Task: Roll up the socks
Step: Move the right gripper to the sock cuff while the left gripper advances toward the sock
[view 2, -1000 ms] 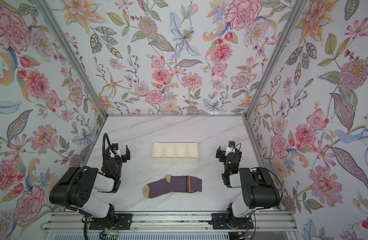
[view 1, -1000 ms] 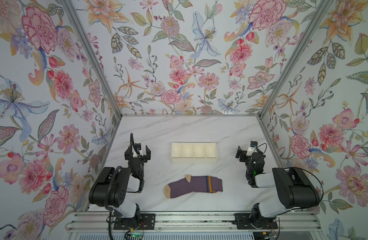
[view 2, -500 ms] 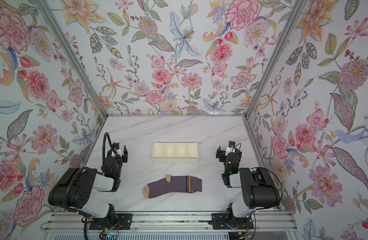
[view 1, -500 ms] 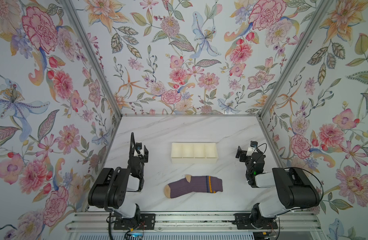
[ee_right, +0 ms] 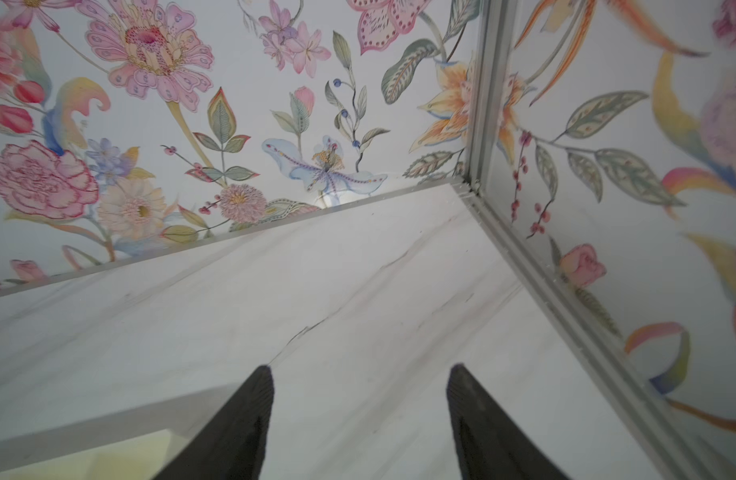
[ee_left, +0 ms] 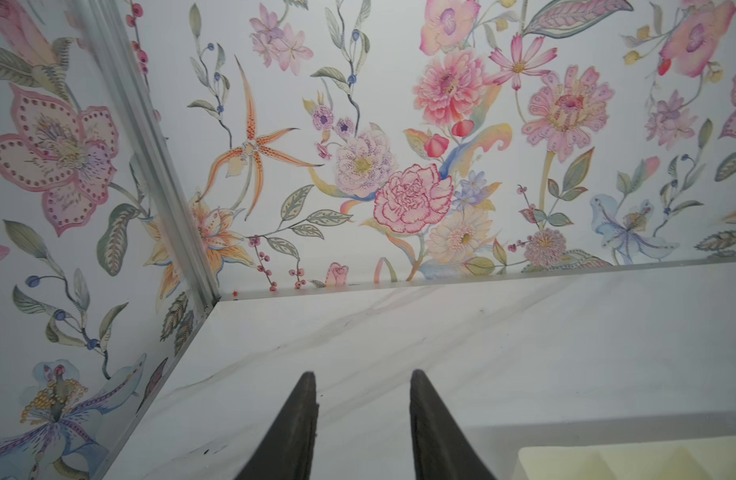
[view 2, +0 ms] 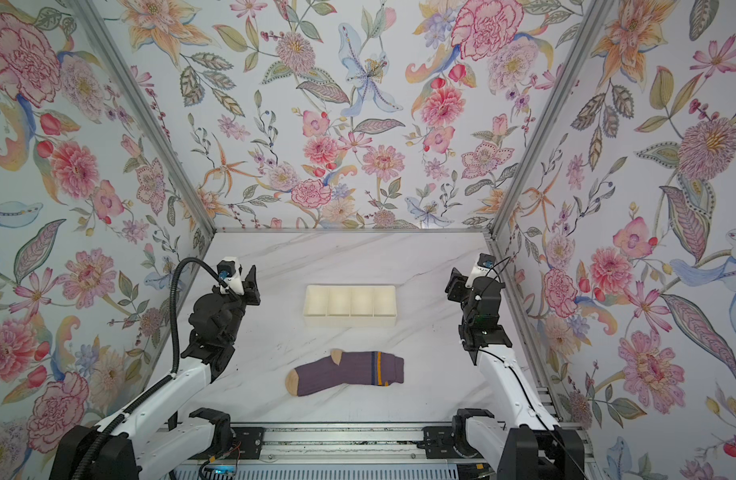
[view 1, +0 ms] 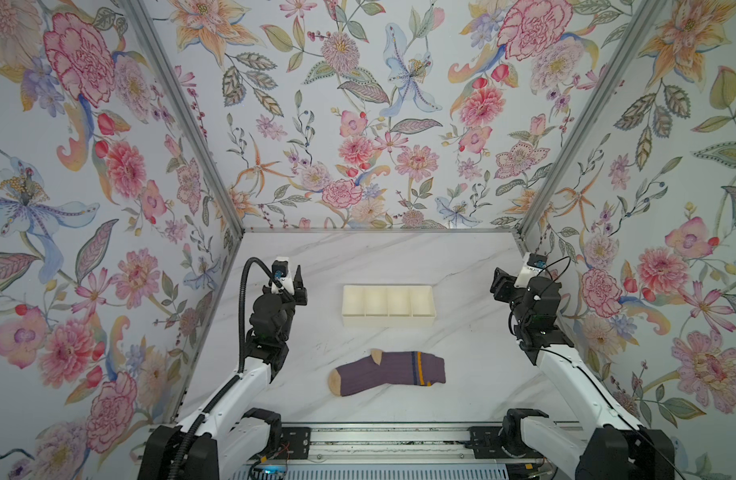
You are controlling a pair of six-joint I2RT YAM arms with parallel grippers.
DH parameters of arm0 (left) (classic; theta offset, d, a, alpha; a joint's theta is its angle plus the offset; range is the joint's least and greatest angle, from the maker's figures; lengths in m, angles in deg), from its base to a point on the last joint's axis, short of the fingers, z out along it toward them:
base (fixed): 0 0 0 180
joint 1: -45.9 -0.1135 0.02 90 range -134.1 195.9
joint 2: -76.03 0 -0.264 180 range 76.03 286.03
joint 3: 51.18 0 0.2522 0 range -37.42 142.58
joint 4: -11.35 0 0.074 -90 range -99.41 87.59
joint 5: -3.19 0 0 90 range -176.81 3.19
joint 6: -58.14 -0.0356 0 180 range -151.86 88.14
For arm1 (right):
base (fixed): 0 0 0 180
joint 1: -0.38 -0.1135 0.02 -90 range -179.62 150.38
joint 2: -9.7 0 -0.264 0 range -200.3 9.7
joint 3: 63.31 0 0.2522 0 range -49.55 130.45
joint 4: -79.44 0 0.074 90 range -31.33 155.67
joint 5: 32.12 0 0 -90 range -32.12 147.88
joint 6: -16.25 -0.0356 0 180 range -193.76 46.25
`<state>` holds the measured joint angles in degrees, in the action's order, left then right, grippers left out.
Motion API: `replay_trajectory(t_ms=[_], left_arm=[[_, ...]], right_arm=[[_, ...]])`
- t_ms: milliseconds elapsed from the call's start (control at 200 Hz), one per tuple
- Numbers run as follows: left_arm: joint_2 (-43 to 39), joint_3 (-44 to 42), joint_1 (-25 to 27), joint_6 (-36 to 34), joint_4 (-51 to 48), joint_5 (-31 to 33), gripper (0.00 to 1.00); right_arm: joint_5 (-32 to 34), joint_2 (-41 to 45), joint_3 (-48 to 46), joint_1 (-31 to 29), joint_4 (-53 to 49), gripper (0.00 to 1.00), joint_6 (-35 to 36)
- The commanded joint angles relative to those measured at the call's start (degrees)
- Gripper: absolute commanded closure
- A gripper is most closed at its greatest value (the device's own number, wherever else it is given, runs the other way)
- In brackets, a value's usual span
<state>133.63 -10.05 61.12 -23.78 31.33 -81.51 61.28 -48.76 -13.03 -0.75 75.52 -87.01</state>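
The socks [view 1: 387, 372] [view 2: 345, 372] lie flat on the marble table near its front. They are dark purple, with a tan toe at the left and orange and navy stripes near the cuff at the right. My left gripper [view 1: 298, 274] [view 2: 251, 276] is raised at the left, well behind the socks. In the left wrist view the left gripper [ee_left: 363, 374] is open with a narrow gap and only bare table between its fingers. My right gripper [view 1: 499, 277] [view 2: 453, 277] is raised at the right. In the right wrist view the right gripper [ee_right: 362, 368] is open wider and empty. Neither wrist view shows the socks.
A cream tray [view 1: 387, 322] [view 2: 349, 321] with several compartments stands mid-table behind the socks, between the two grippers. Its corner shows in both wrist views [ee_left: 632, 461] [ee_right: 87, 457]. Floral walls close in the left, right and back sides of the table.
Both grippers' jaws have narrowed, the left more than the right. The left gripper has turned a little on its wrist. The socks have not moved.
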Motion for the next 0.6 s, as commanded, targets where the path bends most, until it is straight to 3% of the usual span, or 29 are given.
replay_trajectory(t_ms=[0, 115, 305, 595], left_arm=[[-2.98, 3.1, 4.34, 1.78, -14.66, 0.33, 0.65], [-5.05, 4.21, 6.48, 2.1, -20.52, 0.0, 0.7], [-6.41, 3.23, 9.59, 4.84, -24.22, -0.76, 0.77], [-1.88, 2.42, 17.62, 6.63, -24.98, 2.18, 0.78]], right_arm=[[-7.64, 2.51, 2.76, -3.69, -30.05, 0.42, -9.26], [-10.4, 5.02, 2.69, -9.79, -41.07, 0.46, -14.68], [-11.65, 5.21, 0.62, -19.78, -49.59, 0.57, -20.22], [-12.01, 3.24, -4.22, -27.88, -49.27, 0.68, -25.86]])
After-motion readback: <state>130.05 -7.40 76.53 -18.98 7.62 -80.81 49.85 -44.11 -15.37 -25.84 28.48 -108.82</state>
